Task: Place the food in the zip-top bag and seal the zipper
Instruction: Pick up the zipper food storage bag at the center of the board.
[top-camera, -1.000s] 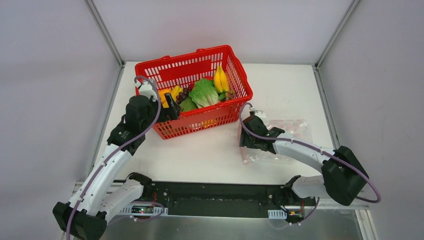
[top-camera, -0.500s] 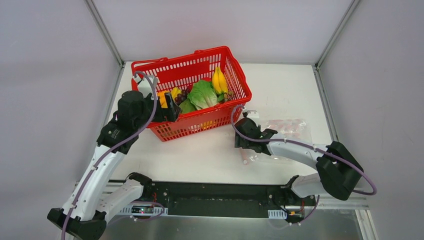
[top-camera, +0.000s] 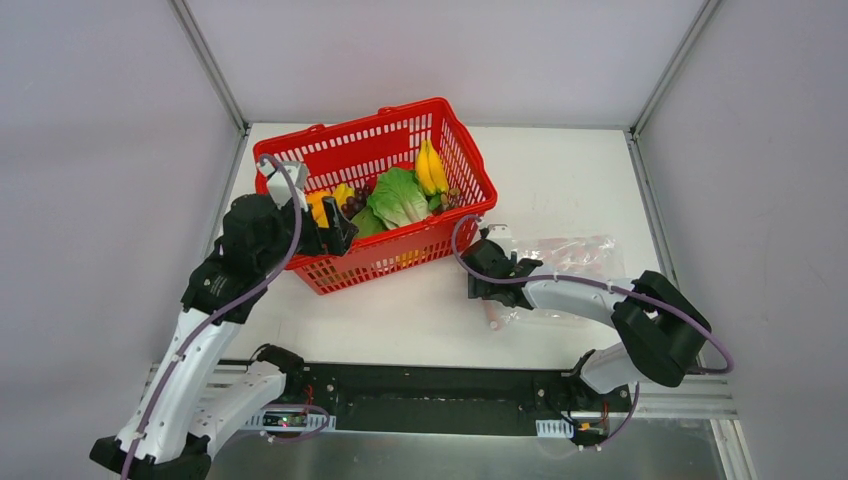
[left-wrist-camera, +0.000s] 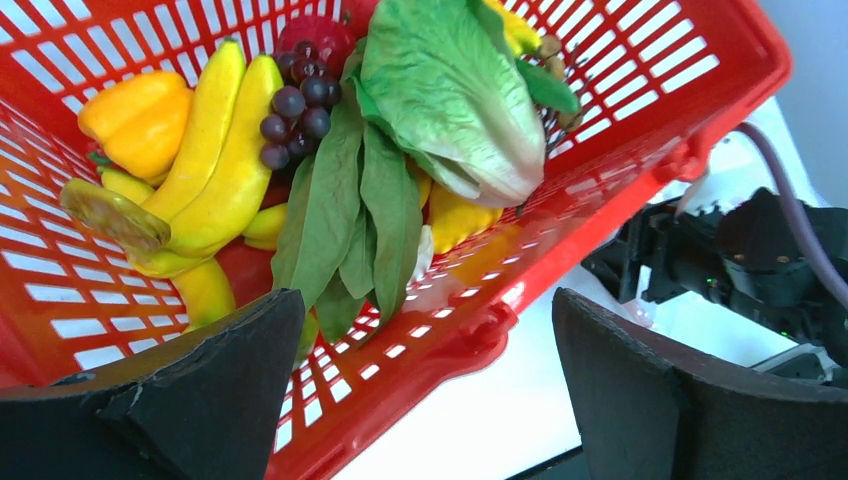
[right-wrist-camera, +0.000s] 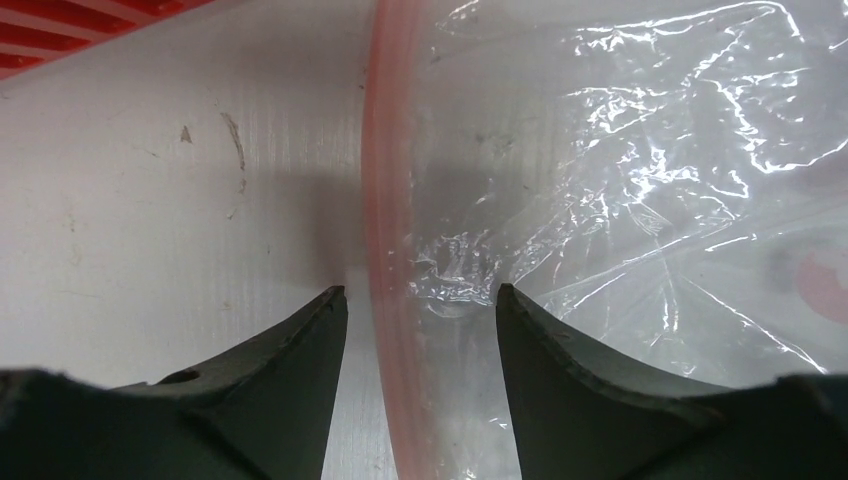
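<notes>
The food lies in the red mesh basket (top-camera: 470, 150): green lettuce (top-camera: 398, 196), yellow bananas (top-camera: 430, 168), purple grapes (top-camera: 355, 200). The left wrist view shows the lettuce (left-wrist-camera: 450, 90), grapes (left-wrist-camera: 295, 110) and bananas (left-wrist-camera: 215, 160). My left gripper (top-camera: 335, 228) is open astride the basket's near wall (left-wrist-camera: 600, 170), one finger inside and one outside. The clear zip-top bag (top-camera: 575, 255) lies flat to the right of the basket. My right gripper (top-camera: 483, 283) is open and low over the bag's mouth, with the pink zipper (right-wrist-camera: 385, 250) between its fingers. The bag (right-wrist-camera: 640, 170) looks empty.
A yellow-orange pepper (left-wrist-camera: 140, 120) lies at the basket's left end. The right arm's wrist (left-wrist-camera: 750, 250) sits close to the basket's right corner. Grey walls enclose the white table (top-camera: 560, 170) on three sides.
The basket has slid left and towards me together with my left gripper. My right gripper has shifted a little left along the bag's mouth.
</notes>
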